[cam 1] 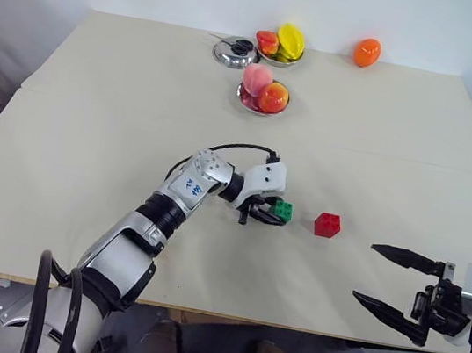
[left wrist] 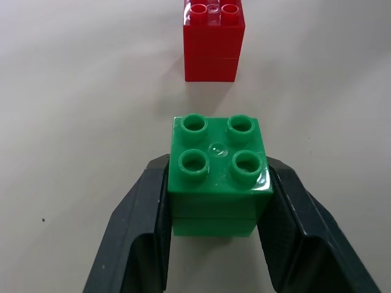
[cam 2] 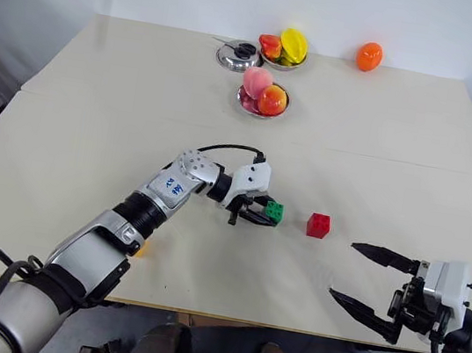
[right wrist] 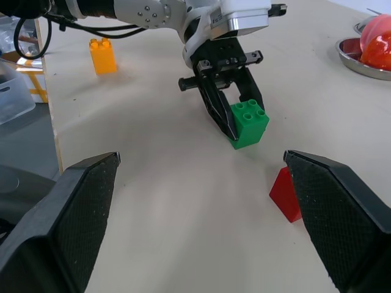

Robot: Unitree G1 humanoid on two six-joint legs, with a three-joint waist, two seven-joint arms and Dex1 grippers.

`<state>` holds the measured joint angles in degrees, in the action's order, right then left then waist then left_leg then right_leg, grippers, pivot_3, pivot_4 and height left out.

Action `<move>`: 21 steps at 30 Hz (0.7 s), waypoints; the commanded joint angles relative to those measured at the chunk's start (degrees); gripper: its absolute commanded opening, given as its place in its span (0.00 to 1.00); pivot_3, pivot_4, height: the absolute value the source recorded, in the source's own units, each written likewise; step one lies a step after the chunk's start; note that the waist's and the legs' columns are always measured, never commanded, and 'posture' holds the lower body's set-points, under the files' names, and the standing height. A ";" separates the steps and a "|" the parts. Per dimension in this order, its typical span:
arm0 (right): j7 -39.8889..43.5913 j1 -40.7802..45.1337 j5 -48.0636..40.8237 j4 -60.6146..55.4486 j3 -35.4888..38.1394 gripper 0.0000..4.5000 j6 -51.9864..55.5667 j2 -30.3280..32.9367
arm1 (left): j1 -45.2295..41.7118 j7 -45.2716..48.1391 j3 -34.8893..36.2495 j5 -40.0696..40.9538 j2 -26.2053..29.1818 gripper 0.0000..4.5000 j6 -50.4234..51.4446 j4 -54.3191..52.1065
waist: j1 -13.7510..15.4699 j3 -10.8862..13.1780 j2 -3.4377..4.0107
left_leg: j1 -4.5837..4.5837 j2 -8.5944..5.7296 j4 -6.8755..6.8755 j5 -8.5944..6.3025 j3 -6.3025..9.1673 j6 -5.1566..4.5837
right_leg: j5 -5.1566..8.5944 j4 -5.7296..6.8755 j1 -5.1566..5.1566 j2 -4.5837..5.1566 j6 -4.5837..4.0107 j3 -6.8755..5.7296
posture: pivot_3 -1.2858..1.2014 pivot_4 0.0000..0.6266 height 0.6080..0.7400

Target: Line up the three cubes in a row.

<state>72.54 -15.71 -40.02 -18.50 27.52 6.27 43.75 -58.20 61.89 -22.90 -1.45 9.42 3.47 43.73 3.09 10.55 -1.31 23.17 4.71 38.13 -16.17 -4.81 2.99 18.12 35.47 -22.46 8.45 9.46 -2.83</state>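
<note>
at the middle of the desk (cam 1: 93,120), the left claw (cam 1: 268,213) is clamping the green cube (cam 1: 284,208), just beside the red cube (cam 1: 327,225). the orange-yellow cube (right wrist: 102,55) is sitting well apart near the front edge. the right claw (cam 1: 397,285) is hanging wide, holding nothing. placement step in hand; next, releasing green squarely beside red, then fetching the orange-yellow.

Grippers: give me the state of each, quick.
Left gripper: shut on the green cube, near the red cube on the table.
Right gripper: open, holding nothing.
</note>
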 commanded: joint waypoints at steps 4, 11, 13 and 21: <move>-0.43 -1.53 -1.26 -1.53 2.65 1.00 -0.24 0.09 | -1.44 3.33 1.51 -0.38 0.43 0.34 -2.20 3.22 | -0.13 0.00 0.00 | 0.00 0.00 -0.01 0.00 0.00 0.00 | 0.00 0.01 0.00 0.00 0.00 0.00 | 0.52 0.24 1.00; -0.19 1.77 -0.92 1.06 1.28 1.00 0.35 1.09 | -3.01 9.44 5.59 3.21 3.26 0.86 0.17 -0.69 | -0.29 0.00 0.00 | 0.01 0.00 -0.02 0.00 -0.01 0.00 | 0.01 0.01 -0.03 0.00 -0.01 0.00 | 0.52 0.24 1.00; 0.09 2.63 -0.80 1.36 0.84 1.00 0.56 1.12 | -3.40 10.93 6.95 4.11 5.12 0.92 -0.25 -2.31 | -0.26 0.00 0.00 | 0.00 0.01 -0.04 0.00 0.00 0.00 | 0.01 0.06 -0.05 0.00 -0.02 0.00 | 0.52 0.24 1.00; 1.80 8.32 -0.65 4.27 -3.05 1.00 1.61 1.20 | -0.19 22.32 19.56 16.44 16.92 0.92 -2.56 -10.93 | -0.79 0.01 0.01 | 0.01 0.02 -0.07 0.00 -0.01 0.00 | 0.01 0.08 -0.06 0.00 -0.02 -0.01 | 0.52 0.24 1.00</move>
<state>73.90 -8.16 -40.02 -14.29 24.25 7.83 44.40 -59.60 81.40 -6.74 11.08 24.70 1.79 35.79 2.30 10.55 -1.29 23.16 4.73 38.03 -16.17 -4.83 2.99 18.14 35.62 -22.52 8.45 9.43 -2.84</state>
